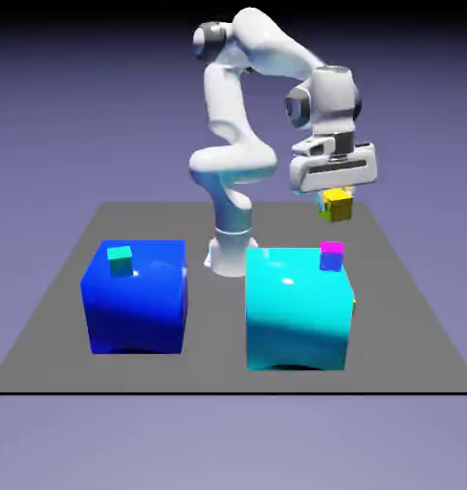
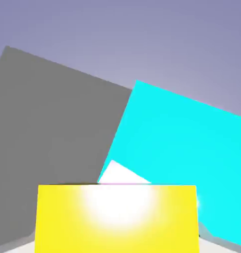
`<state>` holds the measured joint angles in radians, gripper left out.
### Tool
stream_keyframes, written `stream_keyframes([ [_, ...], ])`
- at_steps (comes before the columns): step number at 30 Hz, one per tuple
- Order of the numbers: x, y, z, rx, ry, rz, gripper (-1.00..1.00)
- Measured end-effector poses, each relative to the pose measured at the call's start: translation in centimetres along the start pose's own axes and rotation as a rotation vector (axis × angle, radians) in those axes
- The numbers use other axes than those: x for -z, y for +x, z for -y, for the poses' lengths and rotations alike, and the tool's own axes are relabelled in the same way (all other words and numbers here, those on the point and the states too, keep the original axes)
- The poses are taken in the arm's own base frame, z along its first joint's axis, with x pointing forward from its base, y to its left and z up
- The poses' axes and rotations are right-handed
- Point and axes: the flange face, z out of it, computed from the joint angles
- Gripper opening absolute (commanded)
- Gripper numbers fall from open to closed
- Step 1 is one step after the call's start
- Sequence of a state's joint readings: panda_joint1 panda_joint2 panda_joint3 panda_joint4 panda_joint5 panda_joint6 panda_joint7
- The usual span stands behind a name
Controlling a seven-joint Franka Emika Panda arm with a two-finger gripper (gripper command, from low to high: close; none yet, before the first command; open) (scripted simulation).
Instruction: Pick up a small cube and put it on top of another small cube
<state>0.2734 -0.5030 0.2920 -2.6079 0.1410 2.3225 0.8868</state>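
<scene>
Nearest stand two big blocks: the blue block (image 1: 134, 297) at eight o'clock, a green-teal small cube (image 1: 120, 260) near its back left edge, and the cyan block (image 1: 300, 308) at five o'clock, a magenta-topped small cube (image 1: 331, 256) at its far right corner. An open lane of grey table (image 1: 46, 335) runs between them. Beyond, at one o'clock, the gripper (image 1: 336, 198) hangs in clear air, clamped on the small yellow cube (image 1: 337, 205), above and behind the cyan block's far edge.

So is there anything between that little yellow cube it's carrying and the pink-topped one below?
Nothing: in the exterior view only open air separates the yellow cube from the pink-topped cube.
</scene>
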Motion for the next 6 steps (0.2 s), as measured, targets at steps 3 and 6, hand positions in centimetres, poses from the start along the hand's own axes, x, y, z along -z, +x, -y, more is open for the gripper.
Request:
stream_keyframes([
  [3, -4.1, -0.3, -0.3, 0.000, 0.000, 0.000, 1.00],
  [6, -2.7, -0.1, -0.2, 0.000, -0.001, -0.002, 1.00],
])
